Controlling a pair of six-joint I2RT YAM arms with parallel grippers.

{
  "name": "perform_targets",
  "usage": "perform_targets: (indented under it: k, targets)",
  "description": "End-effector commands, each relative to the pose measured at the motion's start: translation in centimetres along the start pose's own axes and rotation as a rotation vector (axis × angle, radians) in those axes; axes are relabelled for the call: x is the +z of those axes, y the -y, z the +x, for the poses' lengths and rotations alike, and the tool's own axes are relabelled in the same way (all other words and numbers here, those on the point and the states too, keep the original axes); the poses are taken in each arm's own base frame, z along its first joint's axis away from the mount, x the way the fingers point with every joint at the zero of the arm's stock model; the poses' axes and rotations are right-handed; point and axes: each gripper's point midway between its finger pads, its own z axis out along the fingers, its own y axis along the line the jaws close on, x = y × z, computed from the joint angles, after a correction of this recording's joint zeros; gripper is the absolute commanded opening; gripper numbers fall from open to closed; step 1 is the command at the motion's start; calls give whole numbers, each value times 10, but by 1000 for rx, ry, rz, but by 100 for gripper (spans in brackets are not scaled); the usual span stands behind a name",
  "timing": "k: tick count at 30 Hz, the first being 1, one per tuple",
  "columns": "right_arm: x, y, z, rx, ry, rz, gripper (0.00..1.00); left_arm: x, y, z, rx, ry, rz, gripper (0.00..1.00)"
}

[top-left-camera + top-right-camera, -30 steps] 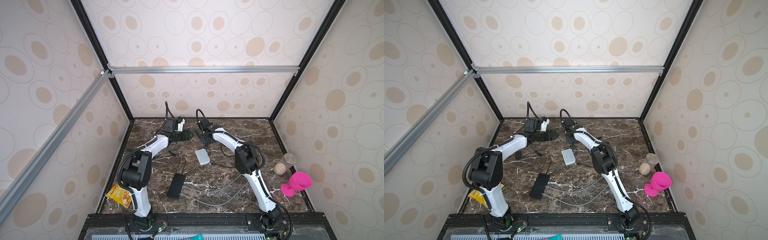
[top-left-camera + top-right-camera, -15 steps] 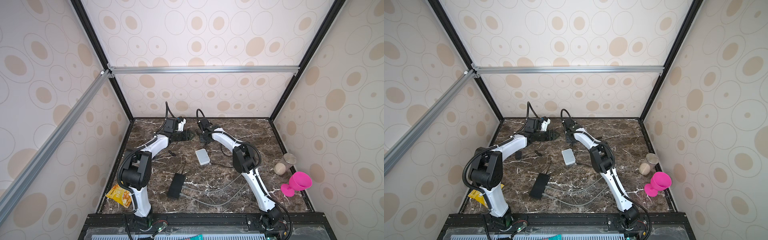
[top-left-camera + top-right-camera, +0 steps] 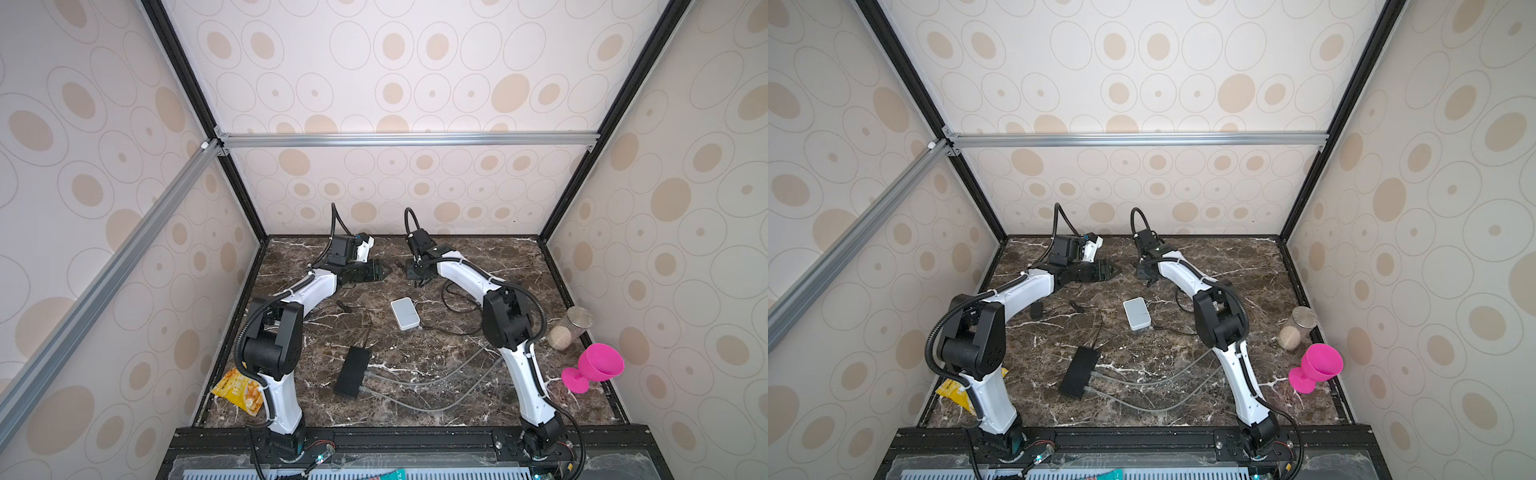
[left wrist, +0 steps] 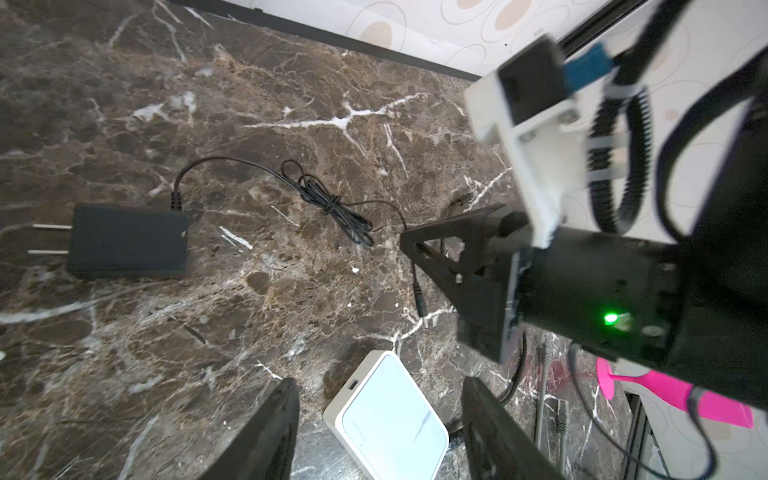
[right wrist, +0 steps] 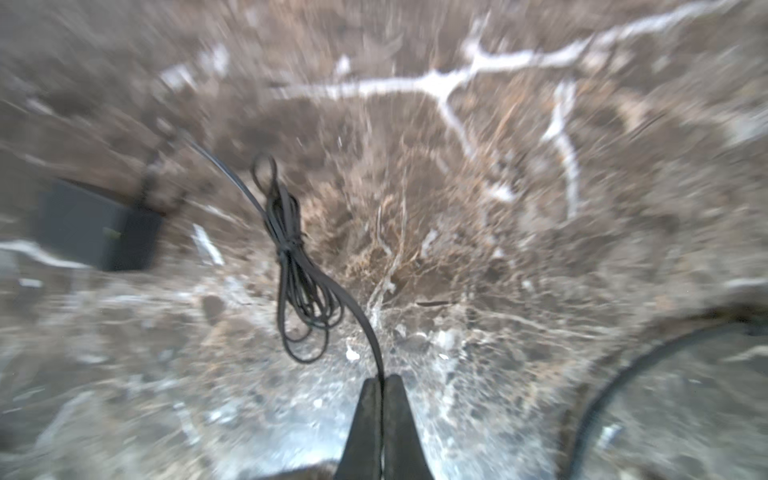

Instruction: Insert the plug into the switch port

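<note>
The small white switch [image 3: 404, 313] [image 3: 1137, 313] lies flat mid-table, one port [image 4: 353, 385] showing on its side. My right gripper [image 5: 381, 379] [image 4: 405, 243] [image 3: 419, 282] is shut on a thin black cable [image 5: 361, 320]. The barrel plug [image 4: 420, 301] dangles just below its fingertips, above the marble. That cable runs through a tied bundle [image 4: 332, 203] to a black power adapter [image 4: 126, 243] [image 3: 1037, 309]. My left gripper [image 4: 380, 382] [image 3: 384, 270] hovers open beside the right one, holding nothing. In the left wrist view the switch shows between its fingers [image 4: 274, 424].
A black box [image 3: 352, 372] with two grey cables [image 3: 415, 382] lies near the front. A thicker black cable [image 3: 453, 330] leaves the switch rightward. A pink cup [image 3: 594, 368] and a jar [image 3: 569, 328] stand at the right edge. A yellow snack bag [image 3: 241, 392] lies front left.
My right gripper has shut on the thin cable near the plug, and its wrist view is blurred with motion. The left jaws have narrowed a little. Both arms stay near the back.
</note>
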Motion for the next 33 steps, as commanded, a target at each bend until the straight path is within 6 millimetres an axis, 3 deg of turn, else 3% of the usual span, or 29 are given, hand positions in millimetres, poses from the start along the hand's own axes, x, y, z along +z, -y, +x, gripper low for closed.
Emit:
perform_targets:
  k: [1,7,14,17,20,24,28,33]
  targets:
    - [-44,-2,-21,40,67,-89,0,-2,19,-13,42,47,91,62]
    - [-79,-3,-22,170,134,-265,0,7,44,-1,75,36,163,64]
    - [-117,-20,-18,221,217,-481,0,26,96,31,128,-45,319,60]
    - [-130,-26,-18,241,263,-561,0,32,105,41,128,-74,344,57]
    - [-141,-30,-19,240,310,-615,0,38,107,49,113,-102,359,53]
    - [-153,-32,-22,232,356,-651,0,45,96,52,99,-121,306,53]
    - [-157,-32,-23,231,363,-657,0,50,88,55,95,-143,268,36]
    - [-157,-32,-23,223,368,-657,0,49,90,54,97,-139,278,32]
